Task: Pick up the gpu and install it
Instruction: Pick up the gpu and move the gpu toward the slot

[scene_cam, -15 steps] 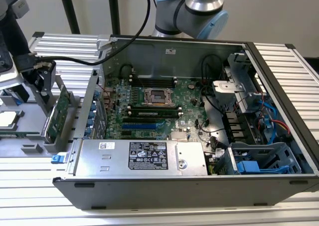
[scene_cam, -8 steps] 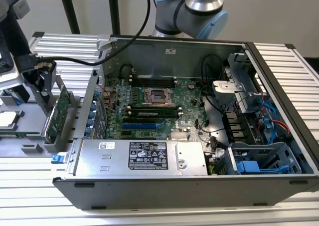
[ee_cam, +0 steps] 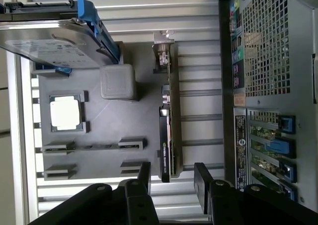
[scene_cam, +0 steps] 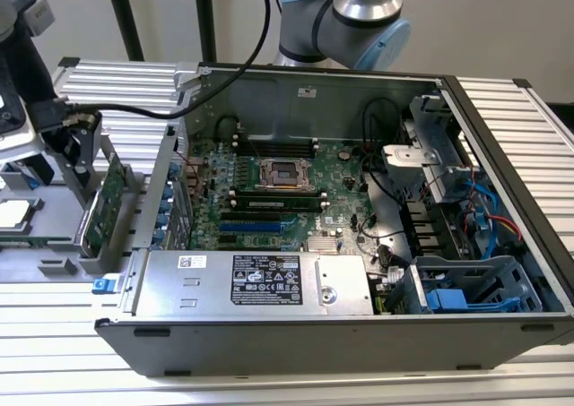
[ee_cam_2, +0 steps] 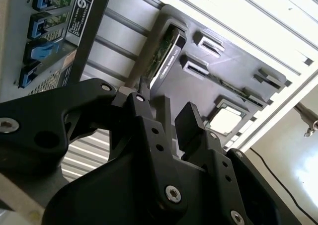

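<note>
The gripper [ee_cam: 172, 169] is held open; the gpu [ee_cam: 166, 135] (on edge in its grey tray [ee_cam: 139, 120]) is flanked by both fingers, ungripped, and the computer case [ee_cam: 268, 46] is seen close outside one finger.

Robotics laboratory workstation. Evidence: industrial robot arm [scene_cam: 359, 12] beyond opened computer case [scene_cam: 314, 348] lying flat; ribbed aluminium table [scene_cam: 502, 106]; grey parts fixture [ee_cam: 99, 160]; black stand legs [scene_cam: 130, 21] before plain white wall [scene_cam: 466, 21].

Open computer case [scene_cam: 269, 343], motherboard [scene_cam: 345, 159] inside; processor chip [ee_cam: 65, 112] on grey tray [ee_cam: 114, 128].
</note>
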Action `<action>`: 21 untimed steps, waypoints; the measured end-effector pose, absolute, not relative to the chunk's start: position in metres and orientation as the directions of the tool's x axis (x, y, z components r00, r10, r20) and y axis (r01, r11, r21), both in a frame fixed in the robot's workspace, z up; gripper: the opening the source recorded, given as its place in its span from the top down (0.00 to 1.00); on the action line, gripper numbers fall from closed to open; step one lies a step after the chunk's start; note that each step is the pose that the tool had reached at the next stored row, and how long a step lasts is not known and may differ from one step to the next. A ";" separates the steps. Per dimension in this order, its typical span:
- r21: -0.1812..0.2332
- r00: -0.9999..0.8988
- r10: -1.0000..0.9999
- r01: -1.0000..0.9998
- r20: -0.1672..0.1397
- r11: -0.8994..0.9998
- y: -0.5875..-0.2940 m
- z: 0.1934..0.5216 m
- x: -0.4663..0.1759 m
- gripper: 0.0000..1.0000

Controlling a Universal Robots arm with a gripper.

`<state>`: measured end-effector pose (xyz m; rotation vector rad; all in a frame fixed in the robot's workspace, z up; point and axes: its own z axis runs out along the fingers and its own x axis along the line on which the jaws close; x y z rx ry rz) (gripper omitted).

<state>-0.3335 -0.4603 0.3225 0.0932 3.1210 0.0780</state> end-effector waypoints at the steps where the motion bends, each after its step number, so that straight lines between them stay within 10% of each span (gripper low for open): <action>1: 0.050 -0.998 0.060 0.059 -0.017 0.997 -0.460 0.322 -0.333 0.00; 21: 0.050 -0.998 0.060 0.059 -0.017 0.997 -0.460 0.316 -0.333 0.00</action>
